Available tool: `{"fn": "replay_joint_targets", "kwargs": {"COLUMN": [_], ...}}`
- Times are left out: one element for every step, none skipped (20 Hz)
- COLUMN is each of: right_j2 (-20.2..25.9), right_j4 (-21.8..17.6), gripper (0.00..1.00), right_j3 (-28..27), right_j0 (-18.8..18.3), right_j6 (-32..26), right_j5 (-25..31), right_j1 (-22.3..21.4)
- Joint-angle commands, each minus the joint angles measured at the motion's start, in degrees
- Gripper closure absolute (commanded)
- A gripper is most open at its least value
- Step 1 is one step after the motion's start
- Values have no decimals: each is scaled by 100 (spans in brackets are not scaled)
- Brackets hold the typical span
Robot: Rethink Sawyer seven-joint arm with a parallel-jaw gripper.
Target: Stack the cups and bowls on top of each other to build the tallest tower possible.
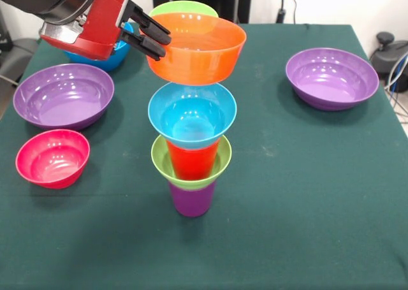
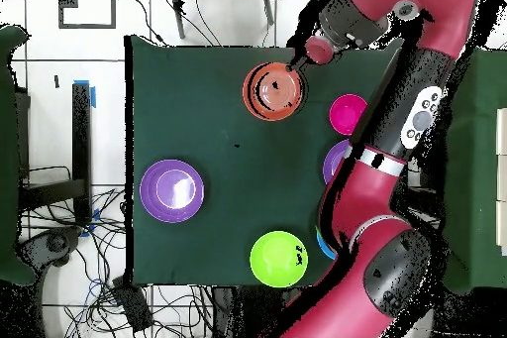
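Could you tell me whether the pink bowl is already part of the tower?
No, the pink bowl sits alone on the table, left of the tower.

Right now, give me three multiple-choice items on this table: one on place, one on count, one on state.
1. Where is the glossy orange plastic bowl?
A. Flat on the green cloth
B. Above the tower, over the small blue bowl
C. Inside the pink bowl

2. How many wide purple bowls lie on the table in the front view?
A. One
B. Two
C. Three

3. How is the robot's gripper?
A. Shut on the orange bowl's rim
B. Open above the pink bowl
C. Shut on the red cup

Key: 1 B, it hangs directly over the small blue bowl topping the tower. 2 B, one purple bowl sits at picture left, another at picture right. 3 A, its black fingers pinch that bowl's rim.
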Motion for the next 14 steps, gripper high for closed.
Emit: {"fn": "replay_joint_targets", "kwargs": {"right_j2": [-693, -679, -665, -657, -652, -646, -652, -649, -652, -649, -628, -619, -606, -593], "right_j4": [-504, -516, -527, -535, -527, -520, -503, -504, -485, -475, -490, -500, -504, -507], "gripper": [100, 100, 100, 100, 100, 100, 100, 100, 100, 100, 100, 100, 100, 100], "right_j3": [-628, -642, -655, -662, -664, -665, -657, -659, -652, -650, -667, -676, -686, -696], "right_j0": [222, 223, 223, 223, 221, 219, 213, 211, 207, 205, 214, 218, 225, 232], "right_j6": [510, 496, 482, 471, 465, 458, 454, 442, 443, 438, 427, 426, 430, 434], "right_j5": [-43, -39, -35, -25, -34, -43, -51, -45, -44, -52, -56, -58, -62, -67], "right_j1": [3, 16, 29, 39, 50, 60, 68, 72, 77, 81, 87, 91, 98, 105]}}
